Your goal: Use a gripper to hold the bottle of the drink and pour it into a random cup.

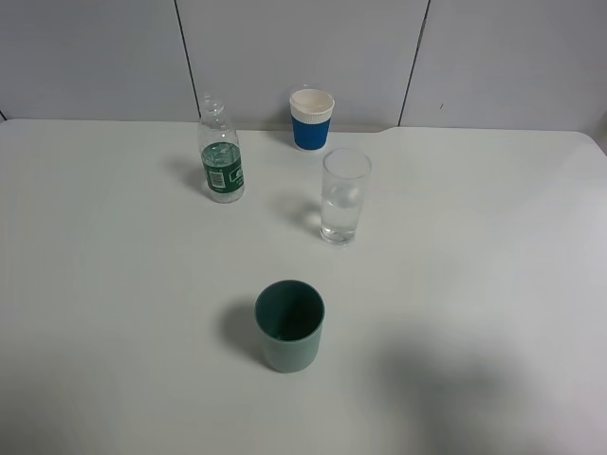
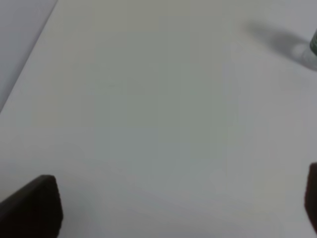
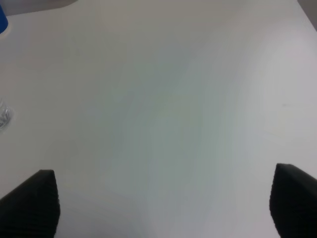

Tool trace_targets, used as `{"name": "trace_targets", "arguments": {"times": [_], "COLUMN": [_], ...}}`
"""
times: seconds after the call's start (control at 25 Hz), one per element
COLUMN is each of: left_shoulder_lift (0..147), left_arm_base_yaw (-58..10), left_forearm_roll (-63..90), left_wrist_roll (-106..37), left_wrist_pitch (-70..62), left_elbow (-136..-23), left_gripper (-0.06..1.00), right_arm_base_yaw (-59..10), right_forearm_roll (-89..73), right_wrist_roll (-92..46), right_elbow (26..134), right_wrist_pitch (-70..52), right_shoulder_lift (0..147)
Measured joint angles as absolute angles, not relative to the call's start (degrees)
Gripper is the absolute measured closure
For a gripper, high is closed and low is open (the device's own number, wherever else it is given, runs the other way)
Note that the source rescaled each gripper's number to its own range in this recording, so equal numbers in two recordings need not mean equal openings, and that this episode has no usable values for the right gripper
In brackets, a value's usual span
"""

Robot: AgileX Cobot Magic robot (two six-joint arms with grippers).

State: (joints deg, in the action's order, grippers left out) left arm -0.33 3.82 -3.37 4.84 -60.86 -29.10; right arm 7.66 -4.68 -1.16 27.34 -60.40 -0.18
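Observation:
The uncapped clear bottle of the drink (image 1: 221,150) with its dark green label stands upright at the back left of the white table (image 1: 114,284). The tall clear cup (image 1: 343,195) stands to its right, holding some water. Neither arm shows in the exterior high view. In the left wrist view my left gripper (image 2: 183,208) is open over bare table, and a sliver of the bottle (image 2: 314,43) shows at the picture's edge. My right gripper (image 3: 163,206) is open too, nothing between its black fingers (image 3: 29,203); the cup's base (image 3: 4,116) sits at that picture's edge.
A blue cup with a white rim (image 1: 312,118) stands at the back by the wall. A short teal-green cup (image 1: 289,325) stands nearer the front, in the middle. A grey panelled wall (image 1: 303,47) rises behind the table.

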Motion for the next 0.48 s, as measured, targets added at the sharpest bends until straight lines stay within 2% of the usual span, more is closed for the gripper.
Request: {"name": "trace_targets", "arguments": {"times": [0.48], "left_shoulder_lift": [-0.33], "left_arm_base_yaw": [3.82], "left_forearm_roll": [-3.53], "left_wrist_roll": [4.84], "left_wrist_pitch": [-60.86], "left_elbow": [-29.1], "left_gripper": [-0.06], "right_arm_base_yaw": [7.66], "right_forearm_roll": [-4.68], "right_wrist_roll": [-1.16], "right_elbow": [27.34], "right_wrist_pitch": [-60.4], "right_shoulder_lift": [-0.18]}}
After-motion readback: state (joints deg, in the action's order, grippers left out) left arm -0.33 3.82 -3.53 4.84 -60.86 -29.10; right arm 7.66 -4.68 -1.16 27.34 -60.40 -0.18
